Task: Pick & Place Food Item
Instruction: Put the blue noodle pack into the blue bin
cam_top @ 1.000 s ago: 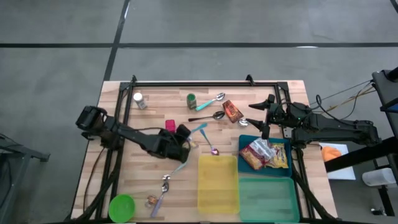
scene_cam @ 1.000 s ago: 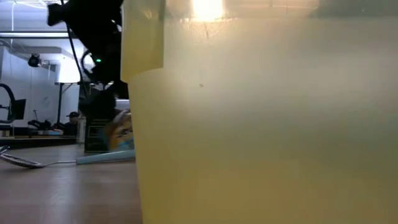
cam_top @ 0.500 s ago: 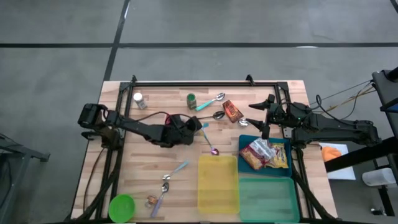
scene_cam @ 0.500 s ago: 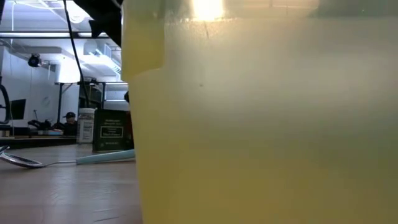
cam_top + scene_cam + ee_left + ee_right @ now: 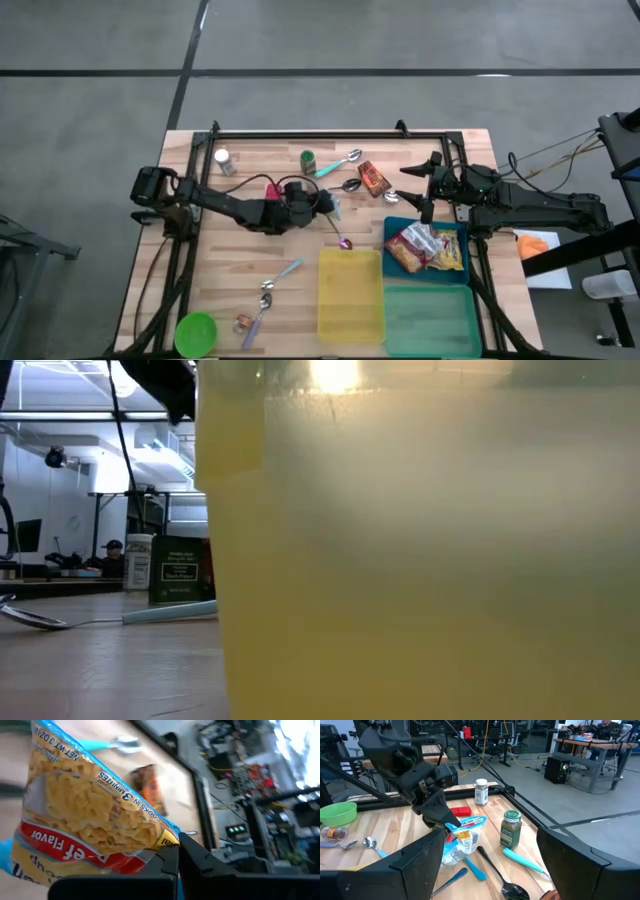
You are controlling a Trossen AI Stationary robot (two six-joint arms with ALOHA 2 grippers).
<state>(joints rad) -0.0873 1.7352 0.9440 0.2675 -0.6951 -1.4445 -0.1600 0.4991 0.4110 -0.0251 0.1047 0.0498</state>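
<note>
Carry step in hand: left gripper clamped shut on noodle packet, lifted clear of table; right gripper idle, wide apart, empty; next, judged, travel toward blue tray and release.

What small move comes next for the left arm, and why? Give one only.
Probably carry the noodle packet toward the blue tray. The left pincer is shut on the packet's edge and holds it above the table, while another packet already lies in that tray.
</note>
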